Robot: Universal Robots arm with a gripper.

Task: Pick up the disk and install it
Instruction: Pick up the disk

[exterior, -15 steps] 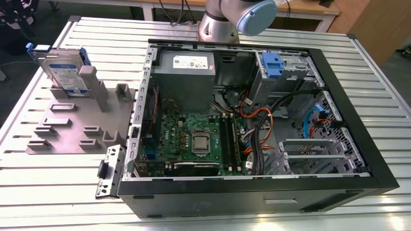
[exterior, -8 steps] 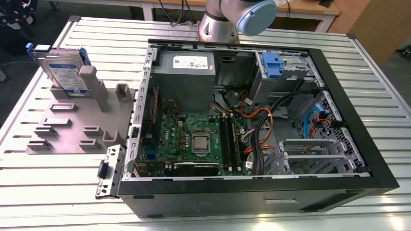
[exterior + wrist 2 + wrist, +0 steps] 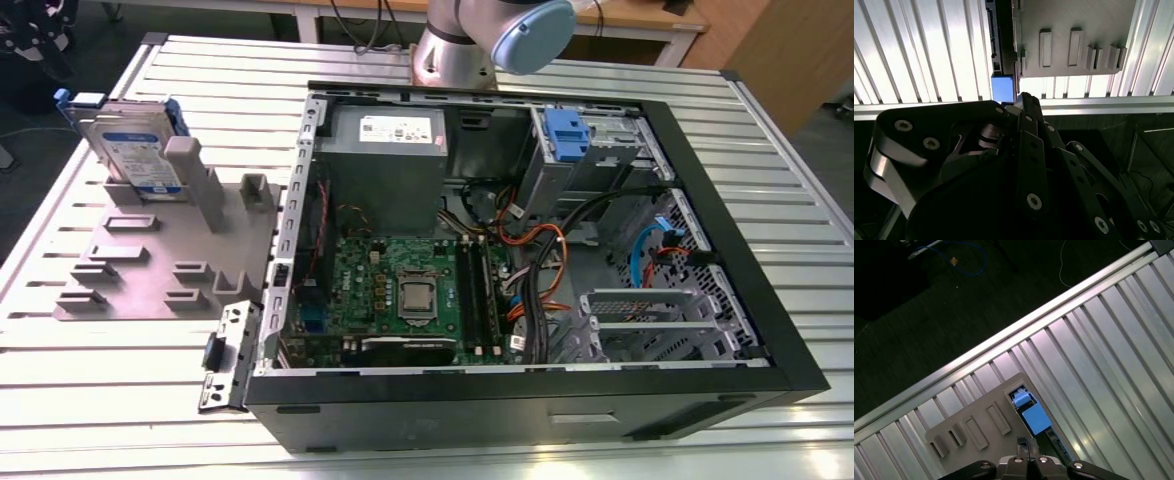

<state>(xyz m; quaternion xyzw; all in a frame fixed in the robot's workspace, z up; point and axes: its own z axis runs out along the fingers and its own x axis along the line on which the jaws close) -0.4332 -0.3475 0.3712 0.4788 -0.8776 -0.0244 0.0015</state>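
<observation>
The disk point(image 3: 131, 150) is standing on edge in the grey rack point(image 3: 147, 295) at the exterior view's far left. Its long axis is seemingly upright, and blue rails are framing its white-and-blue label. The gripper point(image 3: 1024, 444) is hovering above it, fingers pressed together and grasping nothing.

The disk point(image 3: 131, 140) is silver-grey with a white-and-blue label and blue rails. The holder point(image 3: 134, 280) is plain grey. The ribbed surface point(image 3: 107, 400) is silvery. The case point(image 3: 534, 405) is black, its board point(image 3: 400, 290) green, its cables point(image 3: 531, 238) orange. The pincer point(image 3: 1023, 100) is black.
</observation>
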